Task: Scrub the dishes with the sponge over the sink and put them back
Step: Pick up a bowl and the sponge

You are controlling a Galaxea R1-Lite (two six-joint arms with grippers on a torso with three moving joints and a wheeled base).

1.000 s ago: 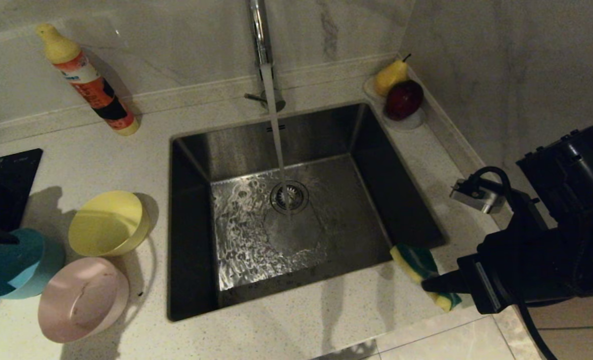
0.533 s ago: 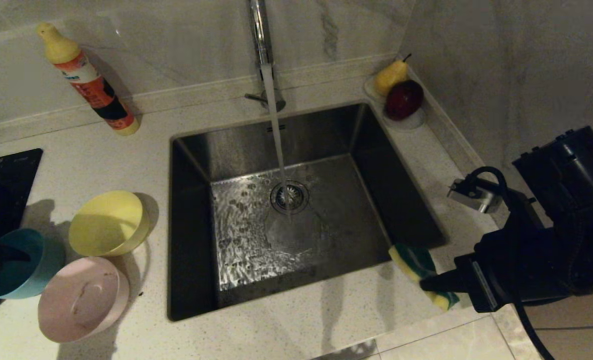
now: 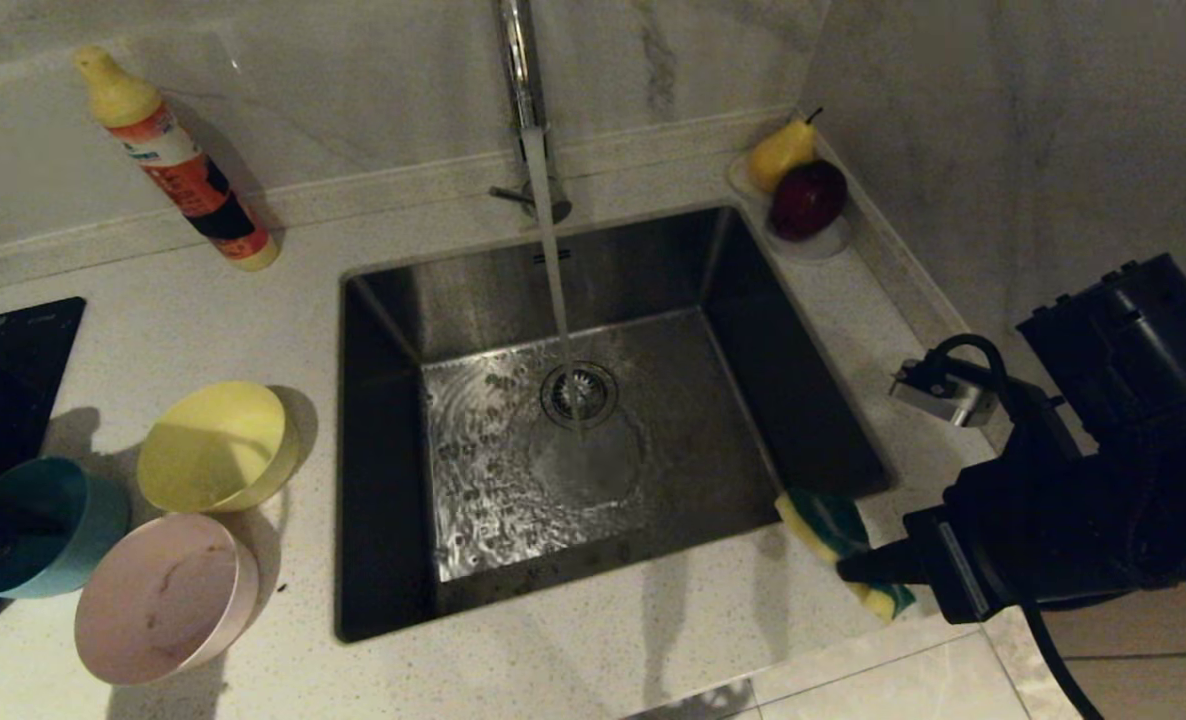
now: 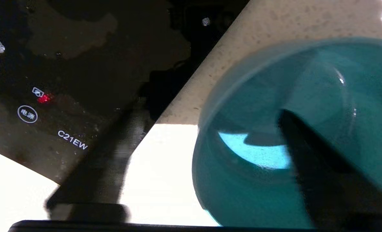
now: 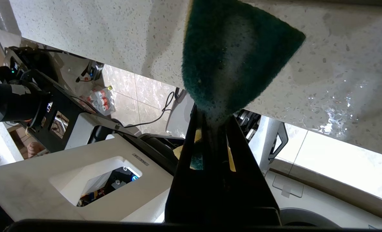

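My right gripper (image 5: pixel 215 122) is clamped on the sponge (image 3: pixel 838 540), green scouring face outward, above the counter (image 3: pixel 593 660) at the sink's (image 3: pixel 393 560) near right corner. My left gripper (image 4: pixel 207 161) has its jaws spread across the light blue bowl's (image 3: pixel 38 525) rim, one finger (image 4: pixel 307 151) inside, one outside; I cannot confirm a grip. That bowl sits beside the cooktop (image 3: pixel 3 350), touching the pink bowl (image 3: pixel 163 595), with the yellow bowl (image 3: pixel 215 445) behind. Water from the tap (image 3: pixel 518 70) strikes the drain strainer (image 3: pixel 579 392).

Sink (image 3: pixel 753 330): tap water running onto drain.
Bowls: yellow bowl (image 3: pixel 215 447), blue bowl (image 3: pixel 48 525), pink bowl (image 3: pixel 165 598) clustered on tabletop (image 3: pixel 203 320).
Sponge (image 3: pixel 838 530): pinched by right hand (image 3: pixel 858 570).
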